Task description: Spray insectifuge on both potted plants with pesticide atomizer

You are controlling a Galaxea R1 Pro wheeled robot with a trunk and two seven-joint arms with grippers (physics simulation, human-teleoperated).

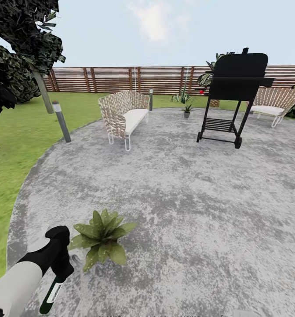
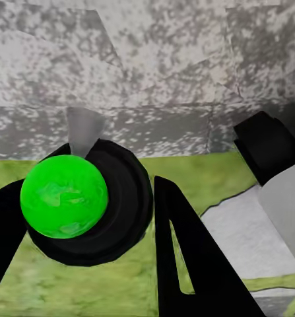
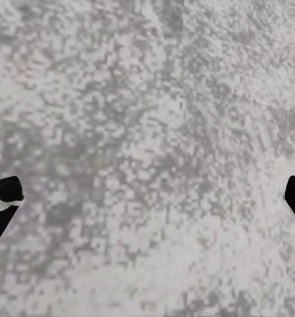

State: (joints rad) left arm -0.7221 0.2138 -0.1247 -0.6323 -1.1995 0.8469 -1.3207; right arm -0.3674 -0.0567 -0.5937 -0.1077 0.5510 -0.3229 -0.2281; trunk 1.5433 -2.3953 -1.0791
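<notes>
The left gripper (image 1: 58, 269) is clamped on the pesticide atomizer (image 1: 50, 296), which hangs just beside the near potted plant (image 1: 102, 240) on the patio (image 1: 173, 198). Tilt its nozzle over the rosette (bottle looks inverted). The far potted plant (image 1: 187, 110) waits; the right gripper (image 3: 147, 205) is spread, empty.

Open patio (image 1: 173, 207) right of potted plant (image 1: 102, 240)

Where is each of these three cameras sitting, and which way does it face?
Head view: high up, facing forward and down over the patio; the left arm holds the pesticide atomizer beside a potted plant.
Left wrist view: looks along the left tool gripping that atomizer.
Right wrist view: faces paving; the right tool's fingertips spread apart.
</notes>
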